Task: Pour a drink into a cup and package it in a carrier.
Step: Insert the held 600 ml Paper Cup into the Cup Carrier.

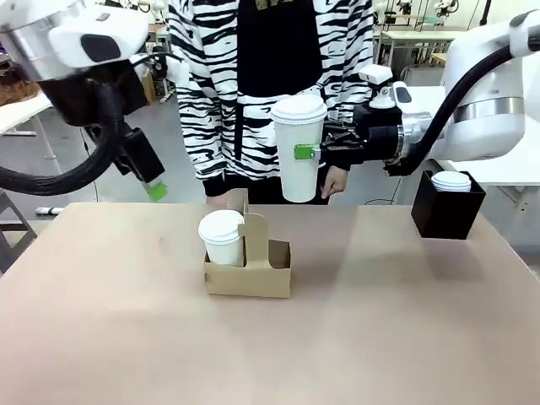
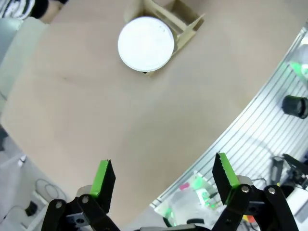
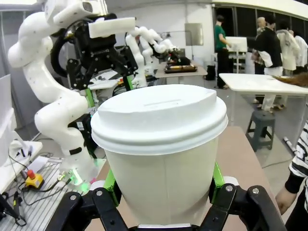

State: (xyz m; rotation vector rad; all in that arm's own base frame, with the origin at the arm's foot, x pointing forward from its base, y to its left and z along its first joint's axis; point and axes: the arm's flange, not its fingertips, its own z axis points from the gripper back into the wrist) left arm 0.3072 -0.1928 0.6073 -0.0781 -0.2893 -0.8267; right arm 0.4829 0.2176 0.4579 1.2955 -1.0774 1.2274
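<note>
The right gripper (image 1: 314, 153) is clamping a tall white lidded paper cup (image 1: 299, 148) between its green pads, holding it upright in the air above the far side of the desk (image 1: 126, 337), to the right of centre. In the right wrist view the same cup (image 3: 161, 149) is sitting squarely between the two fingers (image 3: 111, 185), its white plastic lid level. Just behind the raised cup, a person in a black-and-white striped top (image 1: 207, 76) is standing at the far edge, one hand (image 1: 336, 180) hanging close beside the cup's base.

The left gripper (image 2: 161, 180) is hovering released above the left part of the desk, its jaws spread wide with nothing between them; in the front view its green-tipped finger (image 1: 155, 190) is pointing down near the far left edge.

Near the middle of the desk a brown cardboard cup carrier (image 1: 268, 272) is standing with its handle tab upright. A second white lidded cup (image 1: 222, 239) is sitting in its left slot, while the right slot is standing vacant. From the left wrist view that seated cup (image 2: 146, 44) is seen from above.

At the far right edge, a black square box (image 1: 445, 213) is holding a low stack of white lids (image 1: 451, 180).
</note>
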